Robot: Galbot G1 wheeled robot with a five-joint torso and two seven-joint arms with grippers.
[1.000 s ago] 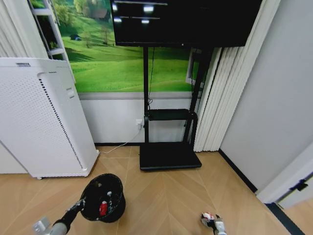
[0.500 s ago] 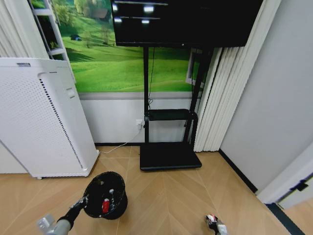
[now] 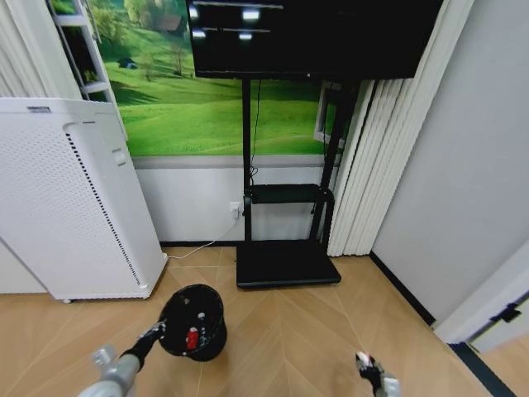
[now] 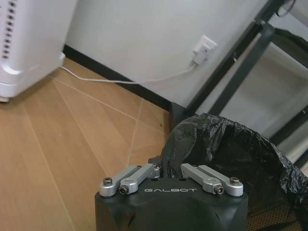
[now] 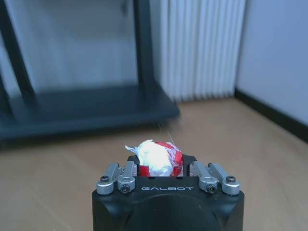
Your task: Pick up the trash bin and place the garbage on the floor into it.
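Left gripper clamps the trash bin rim, now carried right toward the right gripper, which grips a red-and-white packet. Probably drop-in comes next.

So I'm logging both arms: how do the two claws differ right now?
The left claw is shut on the bin's rim, holding it; the right claw is shut on a crumpled red-and-white packet. In the head view the left sits beside the bin, the right low over bare floor. Both are shut and loaded.
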